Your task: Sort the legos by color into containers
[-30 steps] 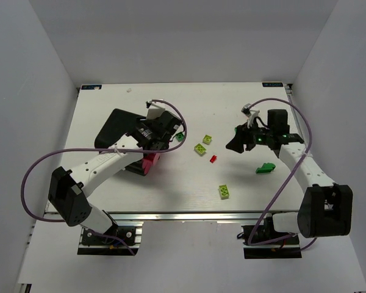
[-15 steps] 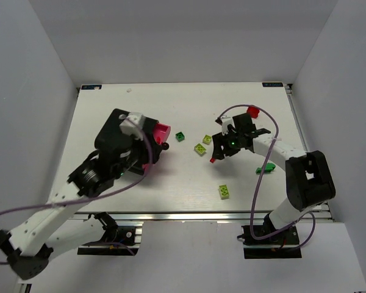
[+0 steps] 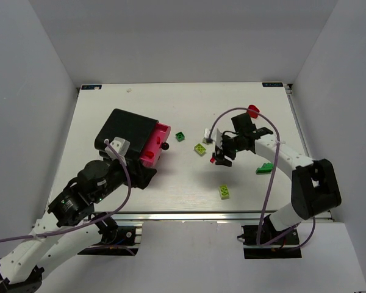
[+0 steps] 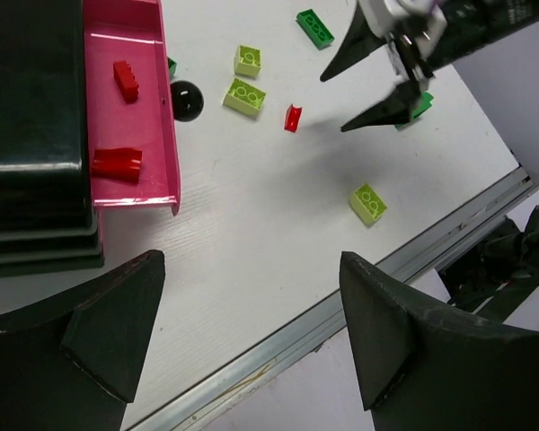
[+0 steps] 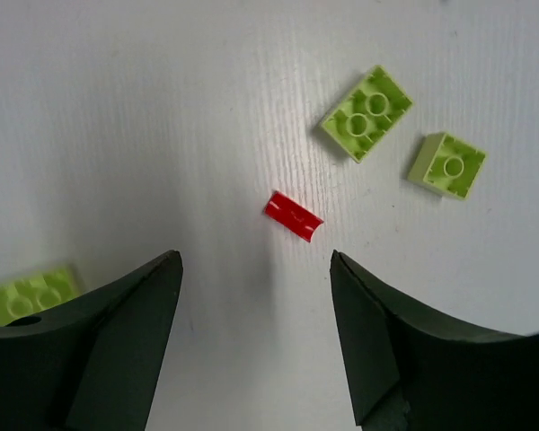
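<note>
Fingers spread and empty, the right end effector (image 5: 254,262) hovers over the small red lego (image 5: 293,216), lying on the table (image 5: 117,108) mid-frame just above the gap, long axis running upper left to lower right, far nearer it than the spread left end effector (image 4: 251,260).

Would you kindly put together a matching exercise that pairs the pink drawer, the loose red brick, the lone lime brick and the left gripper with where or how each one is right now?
Things:
1. pink drawer
2. loose red brick
3. lone lime brick
4. left gripper

Places or states:
A. open and empty
B. nearest the table's front edge
C. pulled out, two red bricks inside
D. on the table, framed by the open right gripper

Pairs: 1-C, 2-D, 3-B, 4-A.
</note>
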You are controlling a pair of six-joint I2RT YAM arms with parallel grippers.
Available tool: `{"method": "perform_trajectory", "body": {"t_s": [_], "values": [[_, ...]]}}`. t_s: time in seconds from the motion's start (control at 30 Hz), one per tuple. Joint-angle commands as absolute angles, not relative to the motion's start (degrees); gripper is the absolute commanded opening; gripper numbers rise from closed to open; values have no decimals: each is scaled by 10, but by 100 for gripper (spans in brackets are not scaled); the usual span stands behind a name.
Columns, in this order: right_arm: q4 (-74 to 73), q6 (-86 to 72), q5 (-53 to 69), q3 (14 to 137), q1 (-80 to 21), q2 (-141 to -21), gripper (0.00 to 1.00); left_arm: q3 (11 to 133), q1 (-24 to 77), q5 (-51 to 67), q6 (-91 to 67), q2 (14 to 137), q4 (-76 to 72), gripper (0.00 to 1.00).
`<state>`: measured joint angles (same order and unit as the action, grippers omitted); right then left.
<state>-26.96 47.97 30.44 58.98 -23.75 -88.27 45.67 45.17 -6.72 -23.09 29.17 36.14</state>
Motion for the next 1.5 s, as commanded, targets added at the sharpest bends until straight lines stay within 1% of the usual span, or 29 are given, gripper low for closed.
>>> {"method": "perform_trajectory", "body": {"t_s": [0.0, 0.07, 0.2, 0.37, 0.53, 0.6, 0.7, 0.9, 1.0, 1.03, 1.1, 1.13, 1.2, 1.23, 1.3, 1.33, 1.37, 1.43, 1.47], "values": [[-345, 885, 319, 553, -237, -848, 72, 445, 459, -59, -238, 277, 380, 88], [-356, 966, 290, 561, -242, -874, 74, 440, 459, -55, -240, 263, 377, 88], [-411, 1018, 277, 635, -240, -939, 73, 426, 459, -60, -244, 235, 370, 90], [-414, 1035, 271, 686, -246, -993, 73, 412, 459, -77, -252, 191, 366, 95], [-426, 1034, 258, 717, -250, -1038, 70, 406, 459, -89, -259, 149, 362, 98], [-447, 1040, 255, 728, -252, -1056, 67, 404, 459, -91, -260, 145, 364, 98], [-457, 1045, 249, 729, -256, -1063, 66, 406, 459, -94, -261, 149, 366, 98], [-428, 1022, 233, 714, -261, -1075, 62, 405, 459, -92, -261, 155, 365, 98], [-435, 1008, 230, 725, -262, -1085, 54, 405, 459, -92, -261, 152, 364, 98], [-437, 1005, 229, 729, -265, -1092, 47, 405, 459, -92, -261, 150, 364, 98], [-446, 997, 222, 740, -265, -1098, 37, 405, 459, -91, -261, 148, 363, 98], [-447, 994, 221, 741, -265, -1100, 29, 405, 459, -92, -262, 147, 364, 98], [-450, 990, 221, 741, -265, -1102, 23, 405, 459, -92, -262, 142, 364, 98], [-449, 986, 222, 740, -265, -1097, 18, 404, 459, -92, -262, 140, 363, 98], [-449, 978, 228, 737, -264, -1089, 14, 404, 459, -92, -262, 135, 363, 98], [-445, 958, 232, 738, -266, -1073, 9, 403, 459, -93, -262, 133, 361, 98], [-441, 938, 243, 738, -266, -1063, 8, 403, 459, -92, -262, 133, 361, 98], [-440, 856, 270, 757, -277, -1027, 4, 403, 459, -91, -262, 129, 361, 98], [-444, 833, 305, 766, -279, -1011, 4, 403, 459, -91, -261, 127, 359, 98]]}}
